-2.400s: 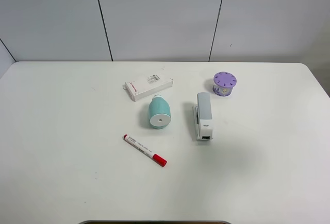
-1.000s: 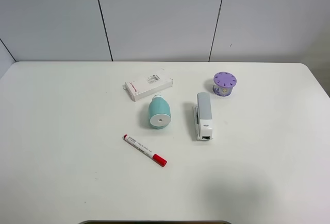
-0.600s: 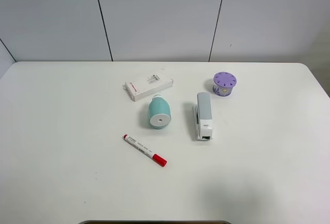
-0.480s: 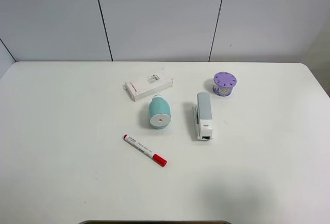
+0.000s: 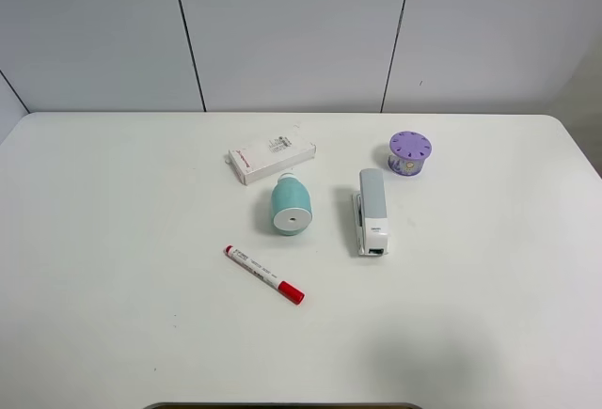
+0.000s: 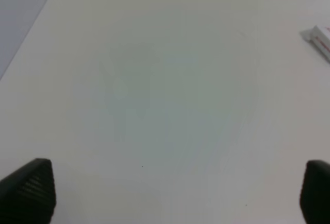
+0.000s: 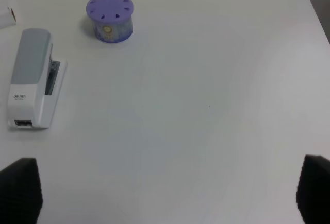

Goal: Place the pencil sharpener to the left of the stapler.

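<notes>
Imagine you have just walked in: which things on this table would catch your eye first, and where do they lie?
The teal-mint barrel-shaped plastic pencil sharpener lies mid-table, its white round end face toward the camera, with the long grey-and-white stapler apart to its right. Behind the stapler stands a small purple holed cylinder, and a white marker with a red cap lies in front of the sharpener.

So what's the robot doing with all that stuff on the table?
Nothing is being held right now. The left gripper and right gripper are both open and empty, back from the things. The teal sharpener lies on its side on the table, already left of the stapler, with a gap between them. A box, marker and purple holder sit nearby.
</notes>
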Robot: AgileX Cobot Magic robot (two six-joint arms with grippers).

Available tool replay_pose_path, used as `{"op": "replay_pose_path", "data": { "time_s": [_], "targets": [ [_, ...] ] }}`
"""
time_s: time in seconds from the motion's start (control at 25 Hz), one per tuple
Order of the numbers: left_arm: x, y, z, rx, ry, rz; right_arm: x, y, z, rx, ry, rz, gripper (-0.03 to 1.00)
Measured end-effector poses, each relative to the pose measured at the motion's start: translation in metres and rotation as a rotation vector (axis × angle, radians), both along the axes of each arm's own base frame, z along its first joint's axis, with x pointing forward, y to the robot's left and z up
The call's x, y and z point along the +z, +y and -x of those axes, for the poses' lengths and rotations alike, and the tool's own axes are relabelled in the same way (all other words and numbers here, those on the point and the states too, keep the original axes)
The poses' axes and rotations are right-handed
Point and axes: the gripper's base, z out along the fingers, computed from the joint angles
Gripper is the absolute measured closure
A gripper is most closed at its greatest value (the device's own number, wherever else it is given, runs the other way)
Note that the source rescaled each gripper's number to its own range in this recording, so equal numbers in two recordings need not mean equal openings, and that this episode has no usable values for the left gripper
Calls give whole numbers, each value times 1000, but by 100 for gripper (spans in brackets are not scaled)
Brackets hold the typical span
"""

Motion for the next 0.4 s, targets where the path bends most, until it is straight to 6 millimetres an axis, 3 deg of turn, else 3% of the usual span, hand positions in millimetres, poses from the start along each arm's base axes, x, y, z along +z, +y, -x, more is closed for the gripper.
{"op": "replay_pose_path", "data": {
  "time_s": [0.4],
  "targets": [
    [0,0,0,0,0,0,0,0,0,0,0,0,-3]
  ]
}}
